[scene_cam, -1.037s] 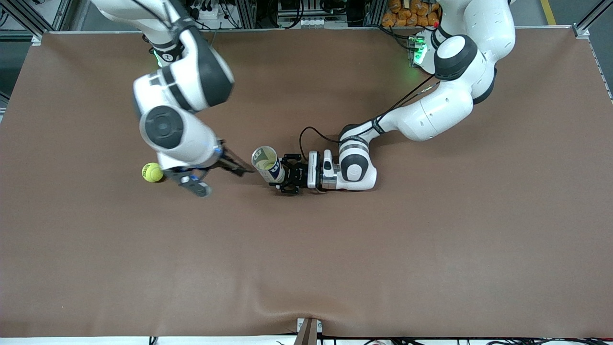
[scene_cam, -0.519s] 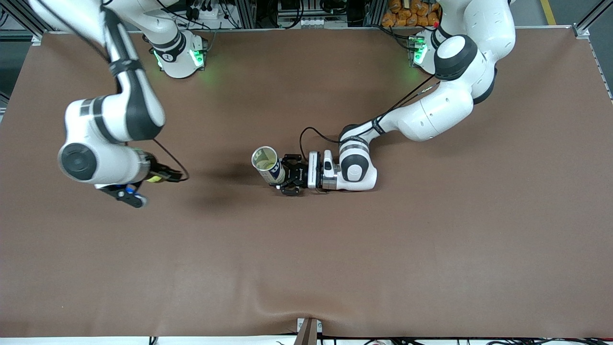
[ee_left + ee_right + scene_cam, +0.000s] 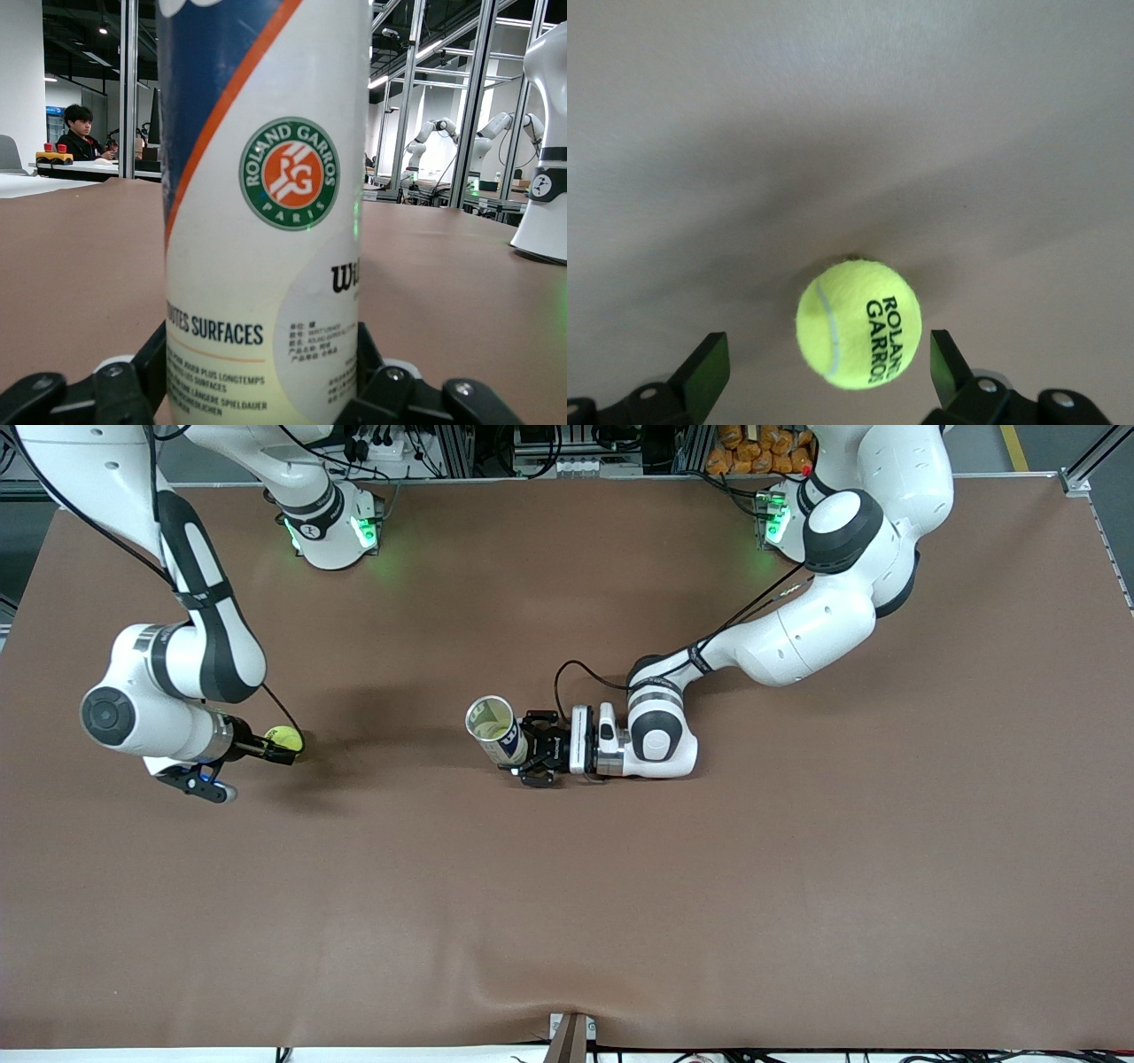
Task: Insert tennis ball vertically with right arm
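Note:
A yellow-green tennis ball (image 3: 285, 737) lies on the brown table toward the right arm's end. My right gripper (image 3: 276, 749) is low at the ball and open. In the right wrist view the ball (image 3: 859, 323) sits between the two fingers (image 3: 709, 367) with a gap on each side of my right gripper (image 3: 826, 370). My left gripper (image 3: 532, 749) is shut on the lower part of a white and blue tennis ball can (image 3: 493, 724) that stands upright mid-table, its mouth open. The can (image 3: 266, 204) fills the left wrist view, clamped in my left gripper (image 3: 262, 363).
The brown cloth-covered table (image 3: 567, 886) is wide and bare around both things. The right arm's base (image 3: 332, 531) and the left arm's base (image 3: 780, 518) stand at the table's edge farthest from the front camera.
The right arm swung away from the can toward its own end of the table and brought its open gripper down around the ball. The left arm and the can stayed still.

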### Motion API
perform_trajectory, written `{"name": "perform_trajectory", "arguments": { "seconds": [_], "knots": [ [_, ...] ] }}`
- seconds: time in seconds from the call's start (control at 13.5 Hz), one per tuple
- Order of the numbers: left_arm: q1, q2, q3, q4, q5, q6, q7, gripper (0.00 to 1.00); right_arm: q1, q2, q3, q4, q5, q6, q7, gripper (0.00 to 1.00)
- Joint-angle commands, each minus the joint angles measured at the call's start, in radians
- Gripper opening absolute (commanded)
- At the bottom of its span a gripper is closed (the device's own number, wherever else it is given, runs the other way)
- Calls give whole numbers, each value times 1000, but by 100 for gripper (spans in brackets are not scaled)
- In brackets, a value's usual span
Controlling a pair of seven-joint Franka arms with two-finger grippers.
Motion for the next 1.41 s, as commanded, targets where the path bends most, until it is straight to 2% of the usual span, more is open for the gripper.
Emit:
{"name": "perform_trajectory", "arguments": {
  "seconds": [0.0, 0.44, 0.52, 0.74, 0.81, 0.96, 1.11, 1.19, 1.33],
  "knots": [
    [-12, -3, 13, 27, -37, -14, 37, 81, -22, 10, 20, -51, -9, 70, -34, 100],
    [-12, -3, 21, 26, -37, -14, 37, 81, -60, 43, 22, -66, -7, 72, -90, 100],
    [-12, -3, 21, 26, -37, -14, 37, 81, -60, 55, 22, -65, -6, 76, -90, 85],
    [-12, -4, 21, 26, -37, -14, 37, 81, -60, 70, 24, -63, 0, 95, -89, 32],
    [-12, -4, 21, 26, -36, -14, 37, 81, -60, 63, 25, -60, 2, 87, -89, 21],
    [-12, -4, 21, 26, -37, -14, 37, 81, -53, 20, 27, -50, 2, 58, -89, 17],
    [-12, -4, 21, 26, -37, -14, 37, 81, -25, -48, 46, 15, 5, -53, -83, 17],
    [-12, -4, 21, 26, -37, -14, 37, 81, -13, -54, 57, 89, 16, -138, -78, 17],
    [-12, -4, 21, 26, -37, -14, 37, 81, 15, -42, 76, 254, 92, -288, -67, 17]
  ]
}}
